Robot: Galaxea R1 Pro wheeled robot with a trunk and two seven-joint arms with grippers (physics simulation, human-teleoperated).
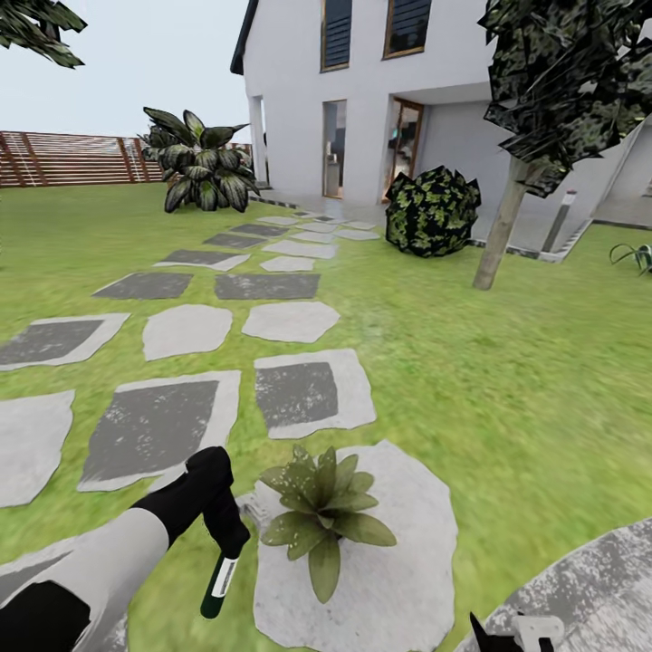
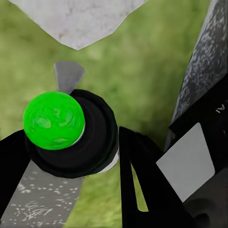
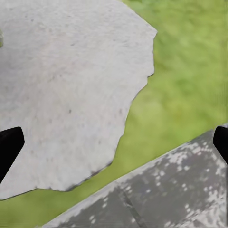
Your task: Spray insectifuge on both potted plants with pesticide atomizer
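- Nearest me, in the left wrist view, the pesticide atomizer [image 2: 71, 137] sits clamped between the black fingers [image 2: 142, 190] of my left gripper [image 2: 76, 142]; I look straight at its round end, which renders bright green here.
- From the head view, the left gripper [image 1: 217, 512] grasps the atomizer [image 1: 217, 580] with the bottle hanging downward, white label facing me. I judge I hold it low like this so the nozzle sits close to the foliage, though I cannot tell which end the spray leaves from.
- One potted plant [image 1: 321, 516] stands on the pale stepping stone [image 1: 398, 580], toward that stone's left edge, just beside the atomizer and apart from it. Its pot is hidden under the leaves.
- I judge the left arm is placed at the stone's left rim so the spray can sweep across the whole rosette without the arm brushing the leaves.
- My right gripper [image 1: 512, 631] hangs low over the edge of the grey paved patio [image 1: 589, 580]. In the right wrist view its two fingertips [image 3: 9, 147] stand wide apart with nothing between them, so it is released, parked clear of the work.
- The lawn [image 1: 507, 380] runs on toward the house [image 1: 380, 91]; a round dark bush [image 1: 433, 210] stands before it.
- The pickup looks done; spraying is the step in hand.
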